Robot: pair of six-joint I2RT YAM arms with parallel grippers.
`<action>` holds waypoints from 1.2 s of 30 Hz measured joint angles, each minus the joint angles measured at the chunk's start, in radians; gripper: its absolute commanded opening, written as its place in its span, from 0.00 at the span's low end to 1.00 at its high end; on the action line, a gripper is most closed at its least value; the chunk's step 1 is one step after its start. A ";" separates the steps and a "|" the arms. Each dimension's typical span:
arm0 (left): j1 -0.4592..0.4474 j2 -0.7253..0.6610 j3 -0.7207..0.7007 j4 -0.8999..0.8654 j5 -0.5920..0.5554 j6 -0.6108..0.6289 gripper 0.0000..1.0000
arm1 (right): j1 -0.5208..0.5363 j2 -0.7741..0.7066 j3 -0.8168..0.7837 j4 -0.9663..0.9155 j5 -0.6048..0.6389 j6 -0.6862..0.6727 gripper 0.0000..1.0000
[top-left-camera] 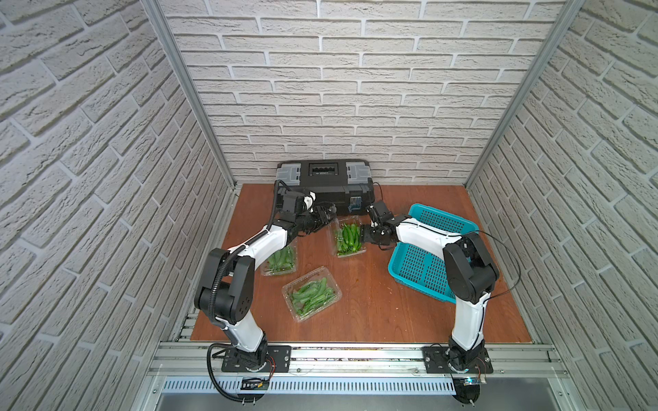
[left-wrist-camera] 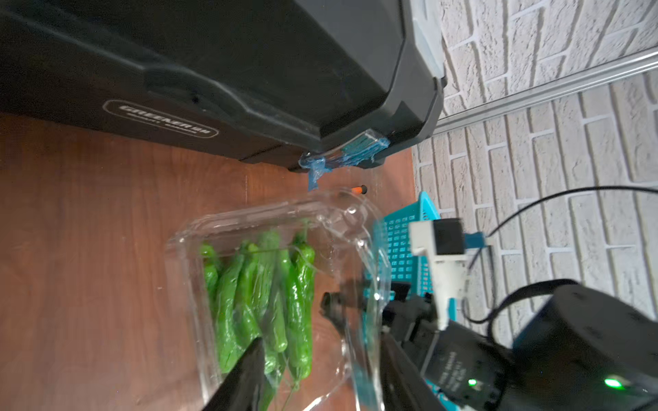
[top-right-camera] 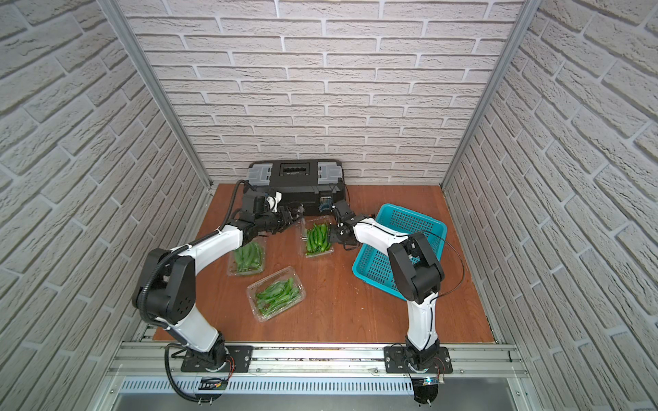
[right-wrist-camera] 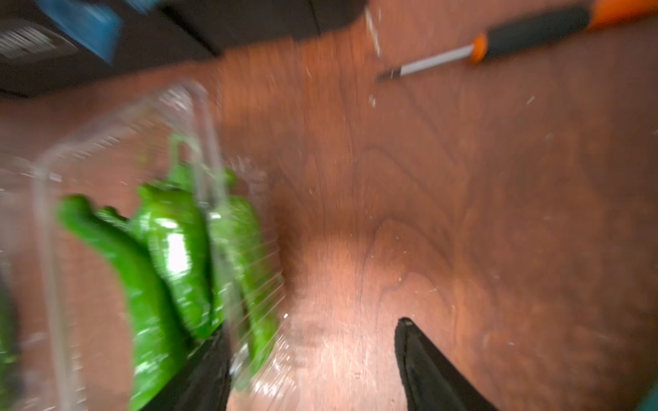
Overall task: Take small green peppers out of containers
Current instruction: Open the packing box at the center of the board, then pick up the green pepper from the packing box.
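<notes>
Flanking the back container (top-left-camera: 358,252), which sits near the middle of the table's (top-left-camera: 374,313) back edge just in front of the toolbox (top-left-camera: 322,192), both grippers stand with jaws apart. The left gripper (top-left-camera: 330,211) is at the container's back left corner. The left wrist view shows its fingers (left-wrist-camera: 242,377) spread and clamping nothing, with the raised clear lid (left-wrist-camera: 356,227) ahead of them. The right gripper (top-left-camera: 365,233) is at the container's right wall. In the blurred right wrist view one finger (right-wrist-camera: 199,370) lies against that wall beside the peppers (right-wrist-camera: 171,249) and the other hangs over bare wood, so nothing is pinched.

Peppers fill this container, uncovered. More lie in the left container (top-left-camera: 272,273), near the table's left edge and partly under the left arm. Others are in the front container (top-left-camera: 289,290), toward the table's middle. Both of those lids look shut. A teal basket (top-left-camera: 414,263) sits by the right edge, partly under the right arm. A screwdriver (right-wrist-camera: 498,39) lies on the wood near the toolbox.
</notes>
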 measured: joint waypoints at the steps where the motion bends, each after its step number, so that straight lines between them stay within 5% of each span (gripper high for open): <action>1: 0.001 -0.013 -0.010 -0.004 -0.022 0.003 0.60 | 0.003 -0.014 0.000 0.006 0.011 -0.002 0.72; 8: 0.003 -0.087 -0.032 -0.022 -0.160 0.039 0.70 | 0.021 -0.068 0.006 0.055 0.047 -0.045 0.66; 12: 0.003 -0.087 -0.031 -0.031 -0.193 0.053 0.71 | 0.032 -0.055 0.011 0.070 0.002 -0.060 0.42; 17: -0.007 -0.087 -0.023 -0.053 -0.219 0.074 0.73 | 0.035 0.006 0.044 0.086 -0.070 -0.057 0.30; 25: -0.037 -0.079 0.016 -0.108 -0.274 0.114 0.73 | 0.037 0.130 0.071 0.098 -0.154 -0.040 0.28; 31: -0.050 -0.052 0.031 -0.132 -0.299 0.130 0.73 | 0.042 0.151 0.089 0.108 -0.181 -0.039 0.14; 36: -0.062 -0.034 0.039 -0.146 -0.312 0.135 0.73 | 0.044 0.152 0.089 0.106 -0.190 -0.038 0.20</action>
